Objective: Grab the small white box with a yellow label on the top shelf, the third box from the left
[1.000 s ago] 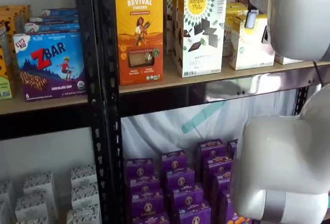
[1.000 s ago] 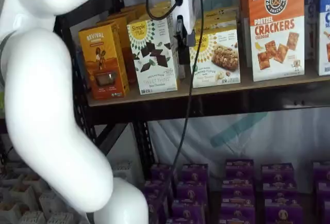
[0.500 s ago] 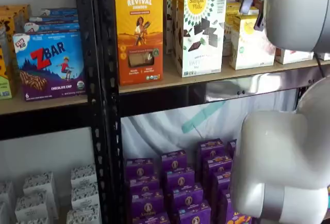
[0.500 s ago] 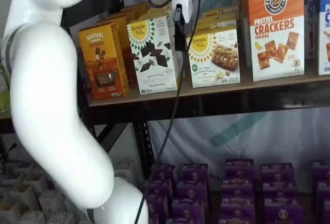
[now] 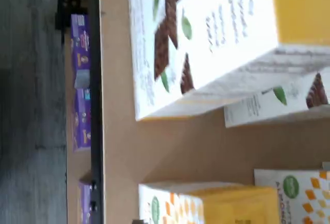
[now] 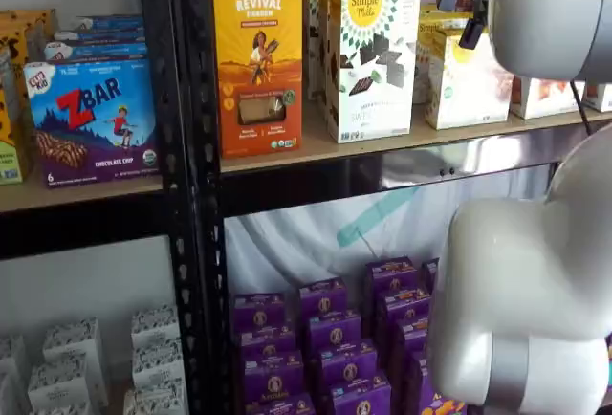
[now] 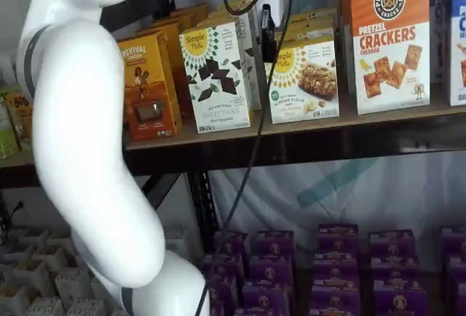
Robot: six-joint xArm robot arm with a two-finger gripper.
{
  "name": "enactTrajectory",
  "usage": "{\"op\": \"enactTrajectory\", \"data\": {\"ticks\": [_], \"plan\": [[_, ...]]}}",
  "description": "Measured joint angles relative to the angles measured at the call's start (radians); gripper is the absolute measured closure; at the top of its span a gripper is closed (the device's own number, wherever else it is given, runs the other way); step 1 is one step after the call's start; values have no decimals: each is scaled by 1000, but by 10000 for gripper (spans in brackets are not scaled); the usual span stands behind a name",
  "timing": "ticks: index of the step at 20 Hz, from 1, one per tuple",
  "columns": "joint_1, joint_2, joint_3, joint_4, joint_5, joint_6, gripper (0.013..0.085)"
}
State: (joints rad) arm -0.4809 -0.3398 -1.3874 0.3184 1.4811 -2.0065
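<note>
The small white box (image 7: 303, 83) stands on the top shelf (image 7: 306, 127), just right of one taller white box (image 7: 217, 76) with dark squares; one orange box (image 7: 148, 87) and one cracker box (image 7: 389, 39) flank them. The tool (image 7: 268, 28) has risen since the earlier frames, off the small box; only one dark finger shows, so its state cannot be told

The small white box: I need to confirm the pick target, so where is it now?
In both shelf views the small white box stands on the top shelf, between the taller box with dark squares and the pretzel crackers box.
</note>
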Motion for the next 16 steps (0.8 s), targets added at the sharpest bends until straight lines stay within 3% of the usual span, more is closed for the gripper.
{"op": "enactTrajectory", "data": {"ticks": [5, 13, 16], "plan": [[21, 85, -83, -84, 52, 10, 130], [40, 164, -135, -190, 105, 14, 130], [45, 173, -124, -200, 96, 16, 130]]}}
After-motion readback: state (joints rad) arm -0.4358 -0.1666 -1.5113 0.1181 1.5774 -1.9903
